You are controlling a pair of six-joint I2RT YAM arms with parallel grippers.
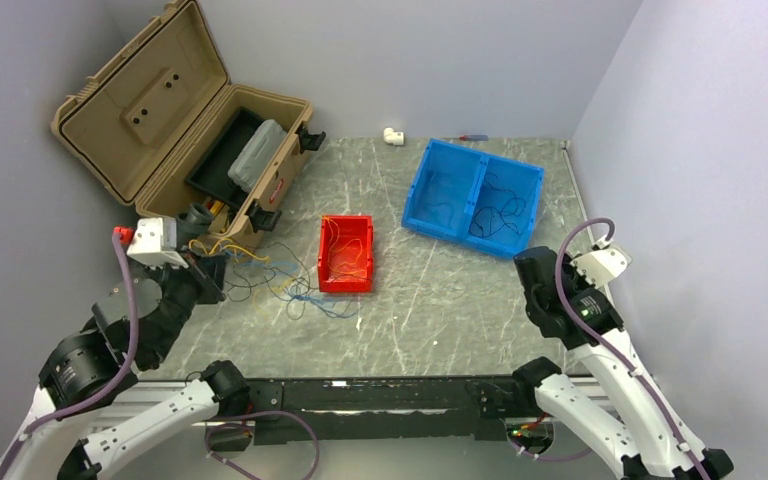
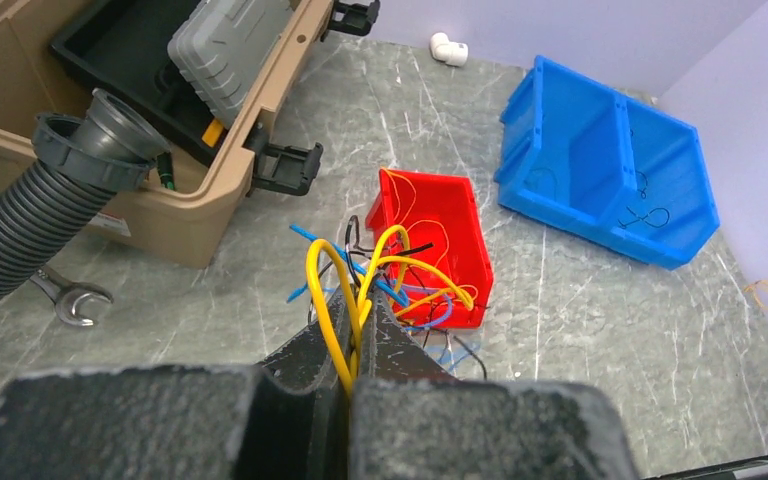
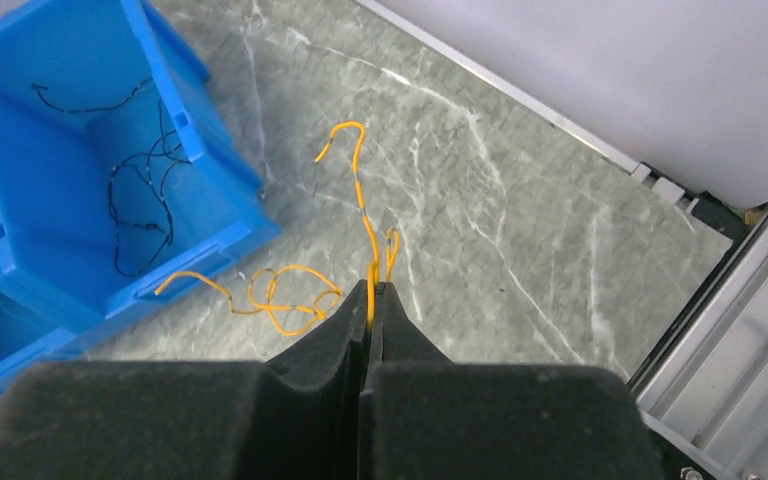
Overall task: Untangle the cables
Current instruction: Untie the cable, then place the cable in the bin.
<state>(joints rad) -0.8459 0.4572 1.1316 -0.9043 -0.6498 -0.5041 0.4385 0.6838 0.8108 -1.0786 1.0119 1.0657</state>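
Left pincer (image 2: 362,318) was clamped shut on the cables (image 2: 332,290). Two yellow loops rose straight out of the closed jaws, arched over and dropped back down. Blue and black strands were snarled just past the tips, in front of the red bin (image 2: 460,215). From above, the rest of that tangle sprawled loose over the grey table (image 1: 440,310). It lay right beside the left pincer, between the open tan toolbox (image 1: 175,120) and the red bin. The strands were thin and mixed yellow, blue and dark, in messy open loops rather than one tight ball. Fine yellow strands also lay inside the red bin.

Right pincer (image 3: 371,292) was pressed shut on a single orange wire (image 3: 364,215). One end ran up from the jaws and finished in a small hook. The other part curled in loose loops just left of the tips, close to the wall of the blue bin (image 3: 215,170). I couldn't tell if those loops touched the table. The blue bin had two compartments, and thin black wires (image 3: 140,205) squiggled on the floor of each, well apart from the main tangle.
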